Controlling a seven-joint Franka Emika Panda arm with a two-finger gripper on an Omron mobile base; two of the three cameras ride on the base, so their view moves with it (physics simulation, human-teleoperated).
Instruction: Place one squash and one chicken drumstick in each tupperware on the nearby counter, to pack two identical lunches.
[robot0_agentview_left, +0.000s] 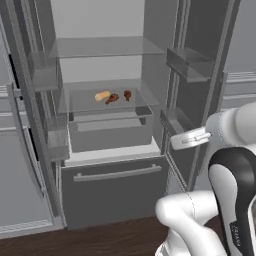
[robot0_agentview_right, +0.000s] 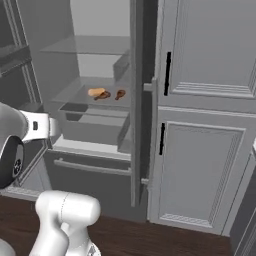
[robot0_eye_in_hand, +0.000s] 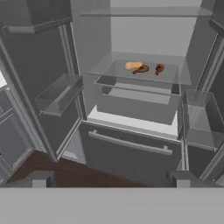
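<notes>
1. Gripper spread wide and empty, its two dark fingertips low in the hand view, aimed into the open fridge from well outside it.
2. Ahead and above, past the drawer front with the long handle, on the middle glass shelf: squash, pale orange, long axis running roughly side to side across the shelf.
3. Just beside the squash, touching or nearly so, first chicken drumstick; second chicken drumstick a little farther right, apart from the other two.
4. Same order in the left base view: squash leftmost, then drumsticks, all well apart from the hand.
5. Judged next: reach up and forward, with the jaws probably closing across the squash's short width. Risk of clipping the shelf edge or nudging the neighbouring drumstick.
</notes>
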